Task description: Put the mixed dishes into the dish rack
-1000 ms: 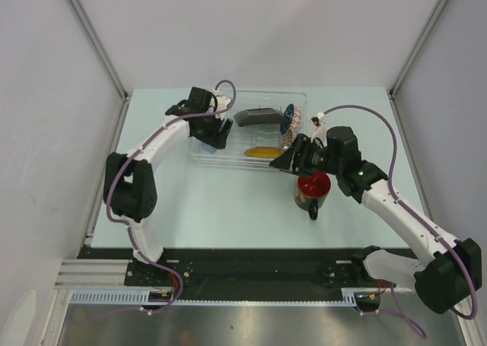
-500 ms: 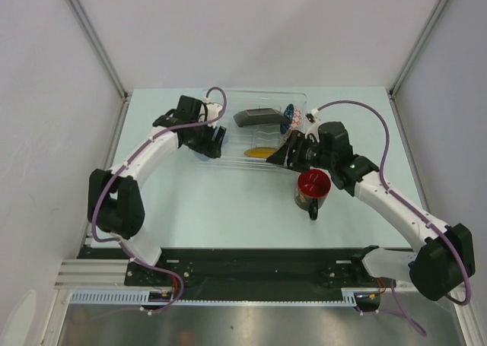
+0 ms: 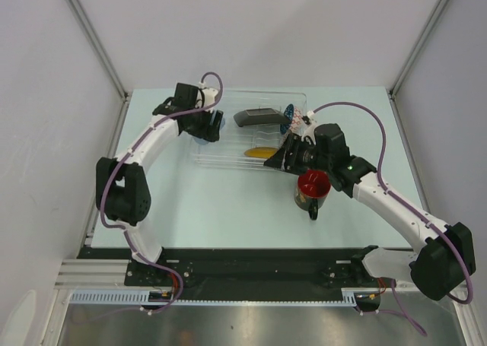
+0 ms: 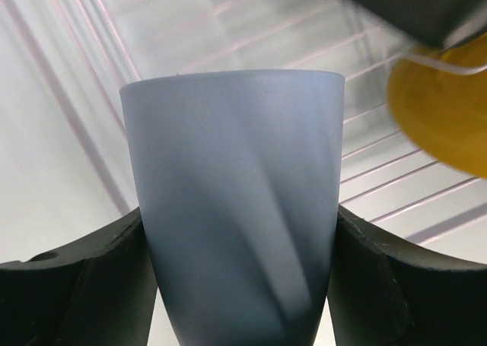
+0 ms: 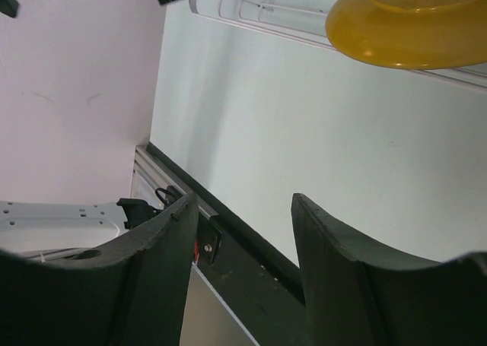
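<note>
The clear dish rack [image 3: 225, 157] holds the dark square plate [image 3: 257, 117], the blue-white mosaic bowl [image 3: 290, 118] on edge, and the yellow plate [image 3: 262, 153]. The red-rimmed mug [image 3: 313, 188] stands on the table, off the rack's front right corner. My left gripper [image 3: 206, 127] is over the rack's left end, shut on a pale blue-grey cup [image 4: 236, 201]. In its wrist view the gripper [image 4: 237, 243] has the rack's ribs [image 4: 190, 34] and the yellow plate [image 4: 449, 110] behind it. My right gripper [image 3: 284, 158] is open and empty, between the rack and the mug. It shows open in its wrist view [image 5: 245, 232].
The yellow plate [image 5: 415, 23] and the rack's front edge [image 5: 251, 15] lie ahead of my right gripper. The table's black near edge [image 5: 251, 247] runs below it. Grey walls stand on the left, right and back of the pale table [image 3: 228, 209].
My left arm has swung its elbow leftward, its gripper staying at the rack's left end. My right gripper has hardly moved.
</note>
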Tool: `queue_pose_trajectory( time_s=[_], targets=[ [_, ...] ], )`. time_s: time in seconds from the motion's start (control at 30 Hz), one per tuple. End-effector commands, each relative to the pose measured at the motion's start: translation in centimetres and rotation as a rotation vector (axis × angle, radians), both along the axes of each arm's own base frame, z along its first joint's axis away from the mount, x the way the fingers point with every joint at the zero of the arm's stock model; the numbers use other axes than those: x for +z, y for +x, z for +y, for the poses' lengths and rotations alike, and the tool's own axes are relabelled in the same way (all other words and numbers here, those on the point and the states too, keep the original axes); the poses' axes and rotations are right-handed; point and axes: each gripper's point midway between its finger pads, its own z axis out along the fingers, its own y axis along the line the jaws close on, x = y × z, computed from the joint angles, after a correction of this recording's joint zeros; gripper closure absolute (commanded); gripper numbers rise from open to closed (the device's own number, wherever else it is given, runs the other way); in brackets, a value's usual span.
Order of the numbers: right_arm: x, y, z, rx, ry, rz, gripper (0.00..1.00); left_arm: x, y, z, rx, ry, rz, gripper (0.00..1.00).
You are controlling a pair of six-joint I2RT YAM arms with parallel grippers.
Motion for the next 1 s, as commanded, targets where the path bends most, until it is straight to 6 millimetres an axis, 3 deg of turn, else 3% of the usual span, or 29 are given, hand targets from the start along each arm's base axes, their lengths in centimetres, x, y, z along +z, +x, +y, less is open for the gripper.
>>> queue_pose_trajectory(
  time_s=[0.0, 0.13, 0.33, 0.67, 0.83, 0.97],
  targets=[
    [1.9, 0.7, 0.1, -0.010, 0.011, -0.051, 0.43, -4.2, -1.0, 1.4, 0.014, 0.067, 0.048, 0.69],
    [1.8, 0.6, 0.1, -0.010, 0.010, -0.046, 0.44, -5.8, -1.7, 1.9, 0.013, 0.092, 0.064, 0.69],
    [1.4, 0.6, -0.2, -0.018, -0.009, -0.039, 0.44, -5.9, -3.6, 1.6, -0.018, 0.088, 0.087, 0.69],
    [1.2, 0.4, -0.3, -0.016, -0.013, -0.033, 0.46, -6.5, -10.8, -0.4, -0.103, 0.018, 0.197, 0.68],
    [1.2, 0.5, -0.2, -0.015, -0.006, -0.034, 0.46, -5.4, -11.9, -1.0, -0.133, 0.019, 0.192, 0.68],
    [1.3, 0.3, 0.4, 0.009, 0.012, -0.033, 0.45, -1.8, -12.0, -1.4, -0.171, -0.003, 0.156, 0.67]
  ],
)
